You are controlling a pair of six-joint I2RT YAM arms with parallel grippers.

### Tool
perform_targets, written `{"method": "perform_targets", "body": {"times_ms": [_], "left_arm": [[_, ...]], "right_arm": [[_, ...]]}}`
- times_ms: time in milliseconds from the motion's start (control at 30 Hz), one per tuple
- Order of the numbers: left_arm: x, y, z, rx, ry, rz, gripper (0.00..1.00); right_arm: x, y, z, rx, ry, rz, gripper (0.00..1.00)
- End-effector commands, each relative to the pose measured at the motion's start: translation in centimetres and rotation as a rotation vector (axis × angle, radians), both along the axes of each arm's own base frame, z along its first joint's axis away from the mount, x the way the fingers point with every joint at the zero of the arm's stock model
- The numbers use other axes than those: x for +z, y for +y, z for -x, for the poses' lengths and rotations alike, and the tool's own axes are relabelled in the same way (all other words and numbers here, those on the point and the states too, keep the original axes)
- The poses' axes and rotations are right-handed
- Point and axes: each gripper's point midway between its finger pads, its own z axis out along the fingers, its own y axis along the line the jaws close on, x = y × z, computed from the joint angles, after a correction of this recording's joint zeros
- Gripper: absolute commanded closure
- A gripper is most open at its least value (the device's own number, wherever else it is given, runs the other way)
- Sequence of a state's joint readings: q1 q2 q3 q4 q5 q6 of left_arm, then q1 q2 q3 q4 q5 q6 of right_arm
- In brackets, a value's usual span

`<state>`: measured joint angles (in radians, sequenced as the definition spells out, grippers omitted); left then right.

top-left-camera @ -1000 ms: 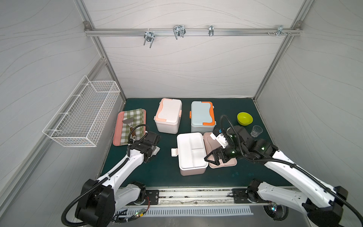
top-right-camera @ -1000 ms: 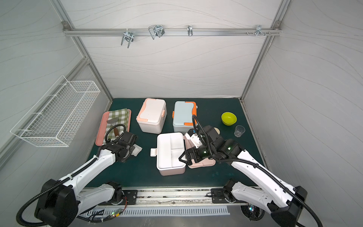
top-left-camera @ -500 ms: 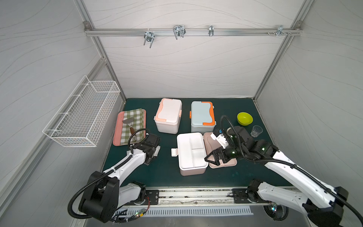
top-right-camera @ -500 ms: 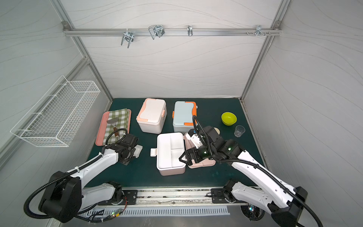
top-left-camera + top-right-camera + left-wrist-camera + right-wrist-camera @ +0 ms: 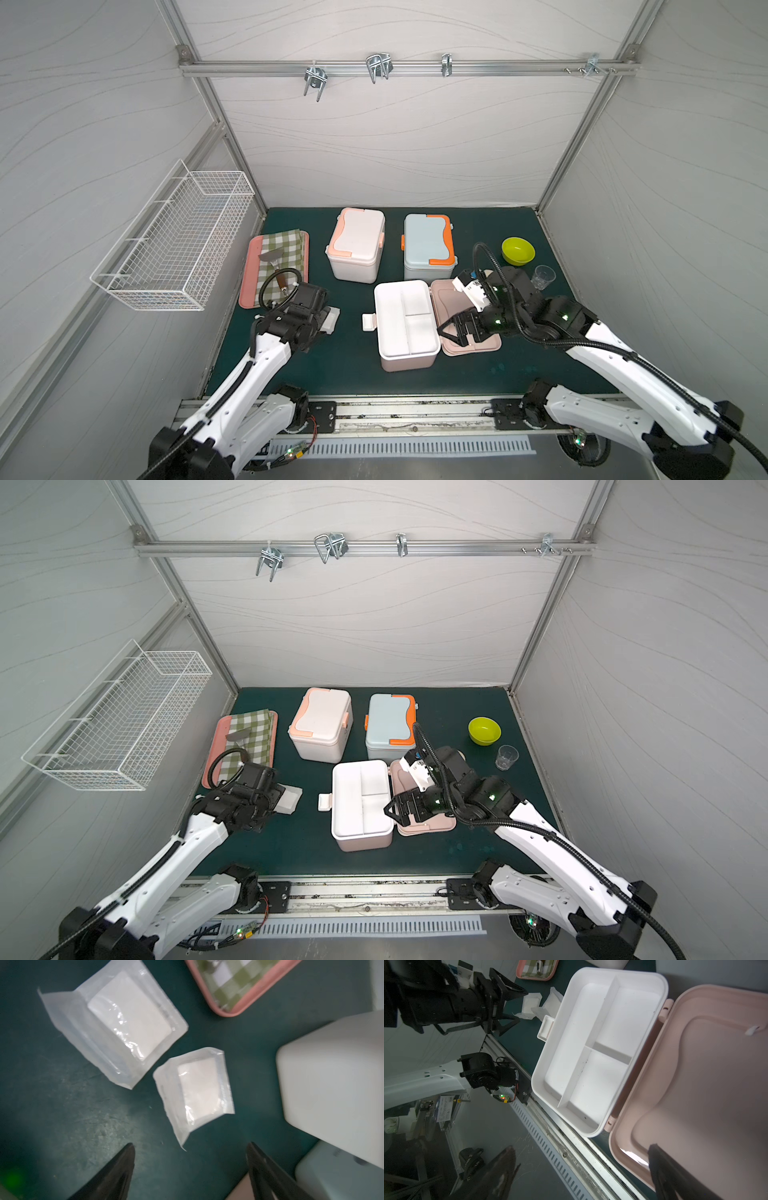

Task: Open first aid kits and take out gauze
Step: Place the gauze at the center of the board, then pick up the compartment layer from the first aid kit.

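Beside the pink tray, on the green surface, we see a large gauze packet and a small gauze packet, both free of the left gripper, whose jaws stand wide apart. The right gripper is wide open too, over the lid of the open pink kit. The white kit and blue kit are shut.

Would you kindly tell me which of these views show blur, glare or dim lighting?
Left wrist view: motion-blurred, the white first aid kit smeared, glare flecks on the larger gauze packet and the smaller gauze packet, the left fingers out of focus. Right wrist view: dim surroundings, a glare patch on the pink lid, one right finger soft. In both top views: sharp, evenly lit.
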<state>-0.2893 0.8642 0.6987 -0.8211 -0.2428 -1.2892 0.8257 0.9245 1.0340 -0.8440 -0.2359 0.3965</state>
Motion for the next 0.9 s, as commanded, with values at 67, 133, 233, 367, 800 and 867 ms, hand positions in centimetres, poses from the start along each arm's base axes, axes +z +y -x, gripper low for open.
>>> {"method": "perform_targets", "body": {"times_ms": [67,133,233,367,800,867], "left_arm": [[7.6,-1.1,0.5,-0.243,-0.128,-0.037,0.05],[9.4,-1.7,0.8,-0.308,-0.156,-0.034,0.02],[11.3,-3.6,0.8,-0.417,-0.196,0.026,0.01],[10.8,-4.9,1.1,-0.486,-0.148,0.065,0.01],[7.2,-7.9,0.8,-0.586,-0.122,0.196,0.01],[6.9,-8.0,0.7,-0.601,-0.103,0.193,0.01]], "right_arm": [[2.1,-3.5,-2.2,-0.208,-0.119,0.070,0.01],[2.5,-4.7,-2.9,-0.284,-0.137,0.085,0.01],[3.0,-5.2,-3.3,-0.334,-0.121,0.072,0.01],[3.7,-4.5,-4.0,-0.328,-0.067,0.027,0.01],[2.8,4.3,-5.2,-0.101,-0.012,0.105,0.06],[2.1,5.5,-5.5,-0.089,-0.011,0.148,0.11]]}}
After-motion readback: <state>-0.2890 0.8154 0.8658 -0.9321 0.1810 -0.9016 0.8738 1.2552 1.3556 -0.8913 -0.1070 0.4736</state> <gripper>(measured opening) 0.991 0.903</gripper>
